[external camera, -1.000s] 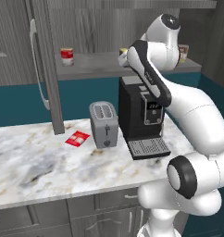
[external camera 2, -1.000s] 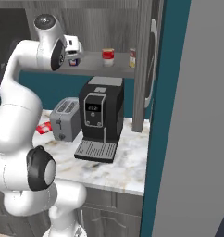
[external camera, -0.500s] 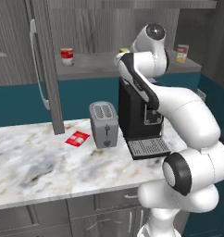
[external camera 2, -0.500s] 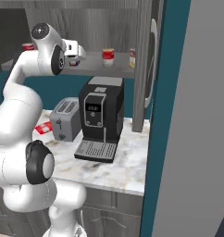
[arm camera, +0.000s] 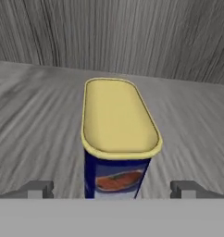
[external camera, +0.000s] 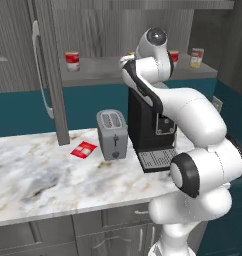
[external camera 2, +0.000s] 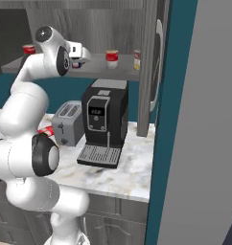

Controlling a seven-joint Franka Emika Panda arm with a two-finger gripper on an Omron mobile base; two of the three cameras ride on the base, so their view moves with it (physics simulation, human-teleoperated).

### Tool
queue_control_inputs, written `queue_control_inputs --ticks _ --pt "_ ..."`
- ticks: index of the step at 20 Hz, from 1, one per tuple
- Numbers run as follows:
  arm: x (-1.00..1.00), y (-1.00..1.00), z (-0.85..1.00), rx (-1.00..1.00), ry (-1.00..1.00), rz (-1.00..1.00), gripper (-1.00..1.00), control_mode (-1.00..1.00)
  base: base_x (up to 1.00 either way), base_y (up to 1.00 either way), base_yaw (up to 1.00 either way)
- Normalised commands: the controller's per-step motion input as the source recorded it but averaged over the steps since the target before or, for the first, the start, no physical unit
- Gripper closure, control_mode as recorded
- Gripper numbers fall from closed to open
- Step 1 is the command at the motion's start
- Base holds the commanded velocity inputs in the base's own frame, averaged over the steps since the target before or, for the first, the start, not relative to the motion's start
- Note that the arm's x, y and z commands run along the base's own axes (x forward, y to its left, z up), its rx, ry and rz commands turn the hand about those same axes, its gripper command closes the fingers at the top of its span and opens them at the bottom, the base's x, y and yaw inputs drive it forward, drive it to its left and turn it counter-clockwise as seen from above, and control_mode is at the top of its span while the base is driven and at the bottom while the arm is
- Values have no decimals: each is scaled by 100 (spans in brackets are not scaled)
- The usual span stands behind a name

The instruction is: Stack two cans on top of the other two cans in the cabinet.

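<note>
We see our gripper (arm camera: pixel 112 190) on the shelf (arm camera: pixel 40 125), jaws wide apart, flanking the blue can (arm camera: pixel 117 139) without touching.

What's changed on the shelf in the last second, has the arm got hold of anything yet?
Nothing is held yet. The arm has swung left along the cabinet shelf, bringing the open gripper up to the blue can, which now stands between the fingers, untouched. The red cans, the cream can, toaster and coffee machine are where they were.
</note>
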Motion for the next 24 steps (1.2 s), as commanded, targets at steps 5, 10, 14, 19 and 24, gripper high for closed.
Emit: queue_control_inputs --ticks 5,10,14,19,24 --pt "33 -2 0 4 0 0 -100 -100 0 0 0" --pt "28 0 0 4 0 0 -100 -100 0 0 0" --pt "16 0 -5 1 0 0 -100 -100 0 0 0" --pt "7 0 -8 0 -3 0 100 -100 0 0 0" --pt "-4 0 0 0 -13 0 100 -100 0 0 0"
